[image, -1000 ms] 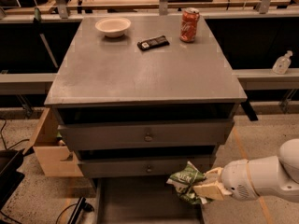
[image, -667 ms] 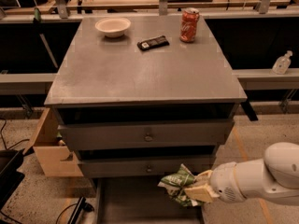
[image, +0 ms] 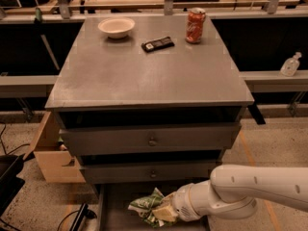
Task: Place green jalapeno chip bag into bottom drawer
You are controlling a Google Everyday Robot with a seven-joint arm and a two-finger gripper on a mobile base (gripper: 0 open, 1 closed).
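My gripper [image: 166,212] over bottom drawer [image: 111,214], fingers clamping green jalapeno chip bag [image: 146,205]; fingertips partly hidden, drawer front cut off.

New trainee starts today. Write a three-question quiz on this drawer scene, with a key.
1. True or false: the end effector holds the green jalapeno chip bag over the open bottom drawer.
2. Which lies nearer the red can: A, the bowl, or B, the black bar?
3. How many things stand on the cabinet top?
Key: 1 true; 2 B; 3 three.
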